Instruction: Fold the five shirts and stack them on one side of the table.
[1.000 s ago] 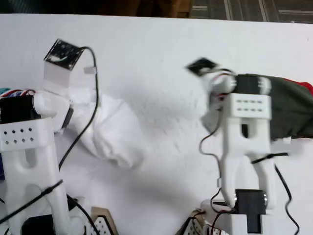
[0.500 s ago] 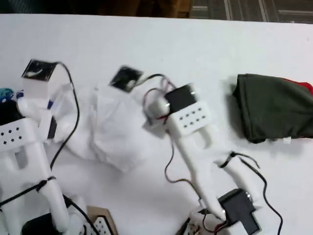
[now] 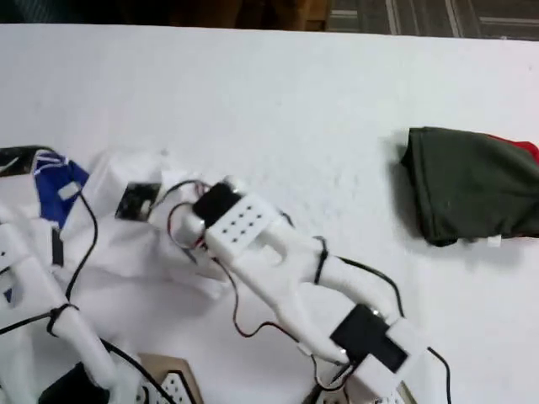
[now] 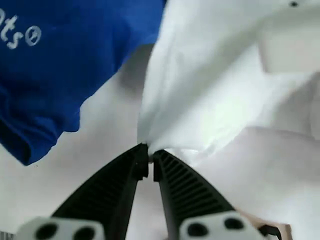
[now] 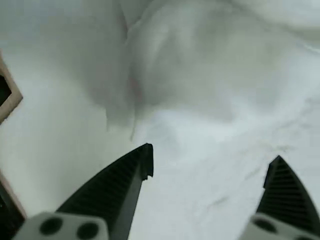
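A crumpled white shirt [image 3: 126, 240] lies at the table's left, with a blue shirt [image 3: 57, 187] showing at its left edge. My left gripper [image 4: 149, 154] is shut on a fold of the white shirt [image 4: 220, 95], beside the blue shirt [image 4: 65, 60]. The right arm [image 3: 253, 244] stretches across from the front right. Its right gripper [image 5: 210, 167] stands open just above the white shirt [image 5: 200, 65], holding nothing. A folded dark green shirt [image 3: 467, 185] rests at the right edge on a red one [image 3: 527, 149].
The white table [image 3: 278, 93] has free room across its middle and back. Tan base boards [image 3: 173, 377] sit at the front edge between the arms. Cables [image 3: 253, 316] hang along the right arm.
The right arm has swung from the dark green shirt leftward across the table to the white shirt. The left arm has drawn back to the left, and the blue shirt now shows.
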